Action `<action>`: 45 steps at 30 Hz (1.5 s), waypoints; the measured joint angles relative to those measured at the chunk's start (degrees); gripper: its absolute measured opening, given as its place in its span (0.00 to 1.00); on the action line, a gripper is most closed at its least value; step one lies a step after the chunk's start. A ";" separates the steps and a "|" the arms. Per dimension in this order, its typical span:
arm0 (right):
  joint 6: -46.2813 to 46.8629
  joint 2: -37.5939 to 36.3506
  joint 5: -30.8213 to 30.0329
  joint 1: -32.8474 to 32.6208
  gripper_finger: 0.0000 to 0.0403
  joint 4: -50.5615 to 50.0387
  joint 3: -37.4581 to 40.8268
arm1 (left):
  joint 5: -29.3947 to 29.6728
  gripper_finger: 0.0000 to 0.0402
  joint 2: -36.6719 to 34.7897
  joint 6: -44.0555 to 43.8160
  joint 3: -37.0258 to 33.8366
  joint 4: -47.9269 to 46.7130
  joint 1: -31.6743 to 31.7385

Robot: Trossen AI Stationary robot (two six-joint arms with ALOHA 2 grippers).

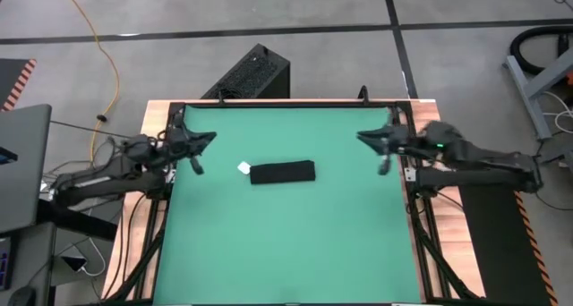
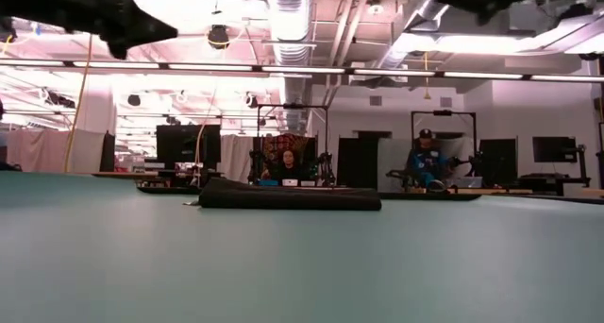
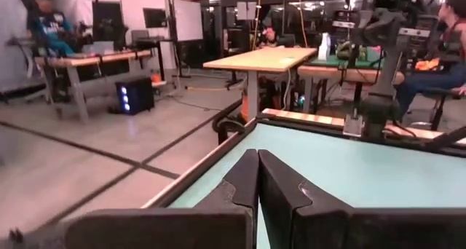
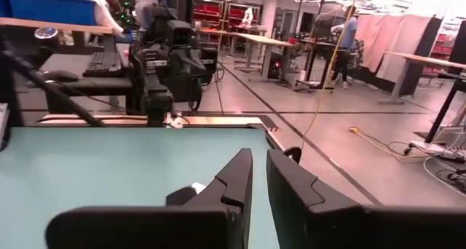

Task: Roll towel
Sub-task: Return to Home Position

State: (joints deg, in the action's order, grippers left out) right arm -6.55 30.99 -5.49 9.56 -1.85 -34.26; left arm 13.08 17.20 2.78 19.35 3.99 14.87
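The black towel (image 1: 282, 173) lies rolled into a short bar on the middle of the green mat (image 1: 286, 243), resting along its whole length. Its small white tag (image 1: 243, 168) sticks out at the roll's left end. The low view shows the towel (image 2: 288, 196) as a low dark roll. My left gripper (image 1: 208, 138) hangs high over the mat's far left part, shut and pointing level (image 3: 258, 156). My right gripper (image 1: 363, 138) hangs high over the far right part; its fingers (image 4: 258, 158) stand a narrow gap apart with nothing between them. Both grippers are well clear of the towel.
A hard black ribbed box (image 1: 255, 73) stands on the floor beyond the table's far edge. A laptop (image 1: 22, 163) sits left of the table, and cables run along the left side. People sit at desks in the room behind (image 2: 429, 162).
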 joint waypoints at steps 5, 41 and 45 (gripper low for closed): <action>0.24 -11.93 -0.83 -0.97 0.16 -9.65 0.03 | -3.02 0.00 -8.99 -4.39 0.00 -8.28 4.93; 7.61 -30.68 -10.04 -2.42 0.16 10.85 33.80 | -9.15 0.00 -16.62 -20.41 -18.81 1.55 7.67; 7.61 -30.68 -9.99 -2.42 0.16 10.85 33.81 | -8.09 0.00 -16.62 -20.45 -18.84 1.51 7.66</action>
State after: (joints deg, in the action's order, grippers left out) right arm 1.06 0.32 -15.49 7.14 8.99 -0.45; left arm 5.00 0.58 -17.67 0.52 5.50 22.53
